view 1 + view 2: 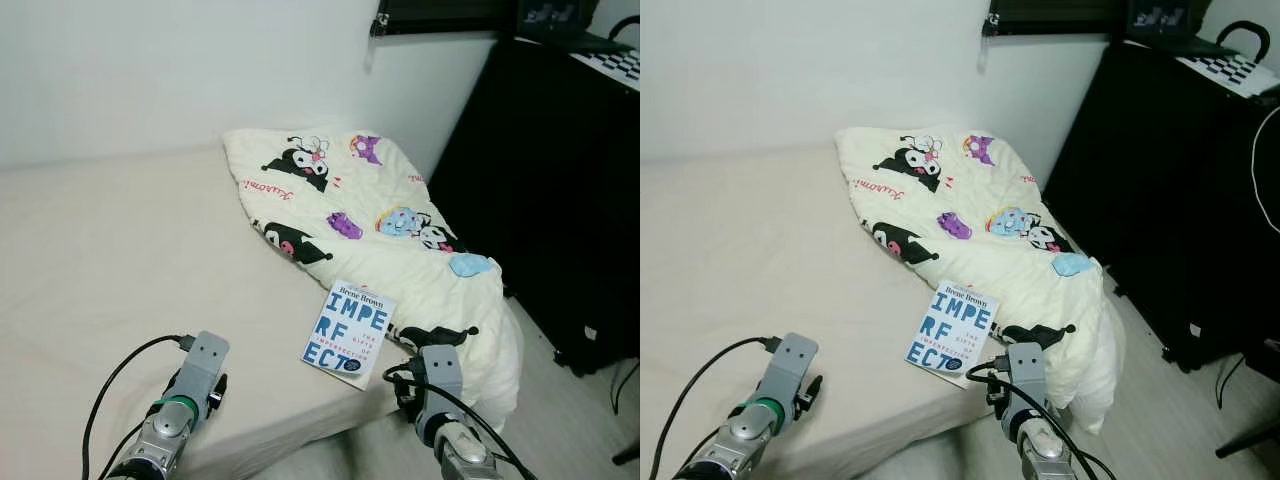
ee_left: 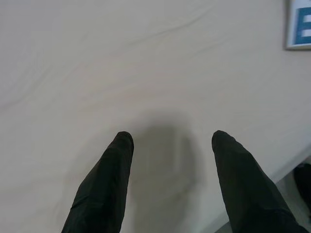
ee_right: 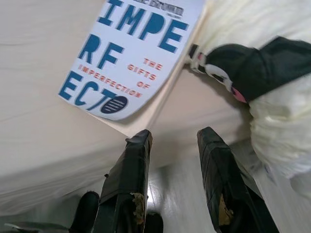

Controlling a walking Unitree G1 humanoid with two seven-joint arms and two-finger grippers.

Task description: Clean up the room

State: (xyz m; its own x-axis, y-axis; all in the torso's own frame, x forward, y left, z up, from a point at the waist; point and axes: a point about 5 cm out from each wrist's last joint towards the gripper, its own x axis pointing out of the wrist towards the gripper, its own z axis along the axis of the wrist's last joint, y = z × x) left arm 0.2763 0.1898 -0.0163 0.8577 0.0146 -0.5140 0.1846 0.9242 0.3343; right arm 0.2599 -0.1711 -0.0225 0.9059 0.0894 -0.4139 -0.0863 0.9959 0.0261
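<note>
Tools first, nearest the camera: the right tool [image 3: 172,136] is hovering at the bed's near edge with its two black fingers [image 3: 127,174] parted and holding nothing, their tips just below the lower corner of the book [image 3: 133,58]. The left tool [image 2: 170,138] is hanging over bare sheet well to the left of the book, its fingers also spread apart and empty, casting a soft shadow on the fabric.

The book [image 1: 349,333], white-covered with large blue letters and a small dark round mark near its lower corner, is lying flat on the bed [image 1: 130,260] close to the near edge, tilted a little, with its right side touching the blanket [image 1: 400,230]. That blanket, cream with black, purple and blue cartoon figures, is lying bunched along the bed's right side and is drooping over the corner toward the floor [image 1: 560,420]. One black patch of its print is sitting just beside the book's right edge.

Beyond the blanket, dark furniture [image 1: 550,180] is standing against the white wall [image 1: 180,70].
</note>
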